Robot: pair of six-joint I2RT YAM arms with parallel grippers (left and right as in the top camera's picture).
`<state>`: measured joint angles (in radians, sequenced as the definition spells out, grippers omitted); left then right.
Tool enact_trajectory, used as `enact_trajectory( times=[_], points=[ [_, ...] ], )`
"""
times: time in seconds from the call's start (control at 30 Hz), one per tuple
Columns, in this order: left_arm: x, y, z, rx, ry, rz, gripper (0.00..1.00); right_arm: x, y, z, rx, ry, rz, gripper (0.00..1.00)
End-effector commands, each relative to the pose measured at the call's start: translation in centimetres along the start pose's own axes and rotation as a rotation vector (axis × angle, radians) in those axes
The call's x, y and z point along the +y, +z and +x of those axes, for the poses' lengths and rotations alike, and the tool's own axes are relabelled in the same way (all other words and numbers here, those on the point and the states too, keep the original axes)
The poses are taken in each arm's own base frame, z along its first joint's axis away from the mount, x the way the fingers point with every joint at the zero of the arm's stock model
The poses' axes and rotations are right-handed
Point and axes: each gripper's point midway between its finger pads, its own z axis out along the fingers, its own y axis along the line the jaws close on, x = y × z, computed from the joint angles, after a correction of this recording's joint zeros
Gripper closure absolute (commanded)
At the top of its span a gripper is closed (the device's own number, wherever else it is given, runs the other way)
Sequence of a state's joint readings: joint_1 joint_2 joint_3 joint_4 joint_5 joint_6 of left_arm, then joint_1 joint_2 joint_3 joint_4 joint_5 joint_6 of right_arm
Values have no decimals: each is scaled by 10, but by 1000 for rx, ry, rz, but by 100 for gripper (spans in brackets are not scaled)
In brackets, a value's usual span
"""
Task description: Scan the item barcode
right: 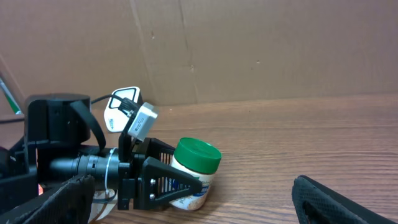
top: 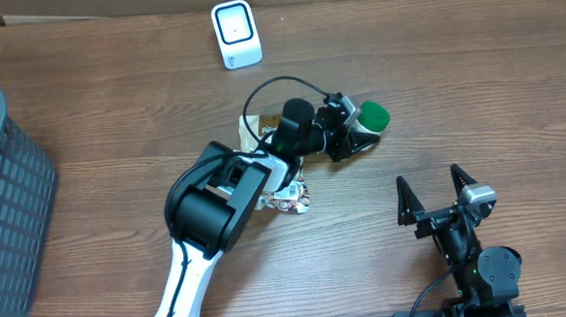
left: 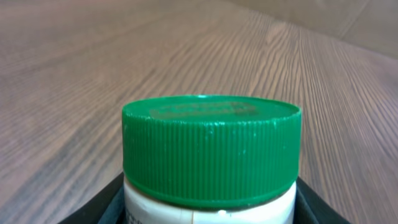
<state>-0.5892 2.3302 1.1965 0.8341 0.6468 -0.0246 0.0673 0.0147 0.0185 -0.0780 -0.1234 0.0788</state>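
Observation:
A white jar with a green ribbed cap is the item. My left gripper is shut on the jar's body, one black finger on each side. The jar leans to the right, low over the wood, and whether its base touches the table I cannot tell. No barcode shows in any view. The white scanner stands at the back of the table, well apart from the jar. My right gripper sits near the front right, open and with nothing in it.
A grey basket fills the left edge. A tan packet lies partly under the left arm, and a small patterned packet lies beside it. A cardboard wall backs the table.

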Motion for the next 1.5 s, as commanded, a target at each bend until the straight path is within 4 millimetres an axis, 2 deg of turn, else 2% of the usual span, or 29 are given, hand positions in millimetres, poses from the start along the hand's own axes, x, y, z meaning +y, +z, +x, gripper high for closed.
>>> enact_trajectory(
  times=[0.0, 0.17, 0.37, 0.53, 0.67, 0.83, 1.13, 1.23, 1.33, 1.37, 1.47],
  points=[
    [3, 0, 3, -40, 20, -11, 74, 1, 0, 1, -6, 6, -3, 0],
    [-2, -6, -31, -171, 114, 21, 74, 1, 0, 1, -6, 6, -3, 0],
    [1, -15, -52, -248, 69, 30, 67, 1, 0, 1, -6, 6, -3, 0],
    [3, -15, -46, -227, 45, 28, 59, 1, 0, 1, -6, 6, -3, 0],
    [3, -13, -42, -209, 30, 27, 58, 1, 0, 1, -6, 6, -3, 0],
    [5, -8, -19, -124, -15, 15, 60, 1, 0, 1, -6, 6, -3, 0],
    [5, -8, -21, -130, -7, 13, 55, 1, 0, 1, -6, 6, -3, 0],
    [4, -7, -21, -129, -7, 15, 44, 1, 0, 1, -6, 6, -3, 0],
    [4, -7, -21, -129, -7, 16, 41, 1, 0, 1, -6, 6, -3, 0],
    [4, -7, -21, -129, -7, 16, 37, 1, 0, 1, -6, 6, -3, 0],
    [4, -7, -21, -129, -7, 16, 14, 1, 0, 1, -6, 6, -3, 0]
  ],
)
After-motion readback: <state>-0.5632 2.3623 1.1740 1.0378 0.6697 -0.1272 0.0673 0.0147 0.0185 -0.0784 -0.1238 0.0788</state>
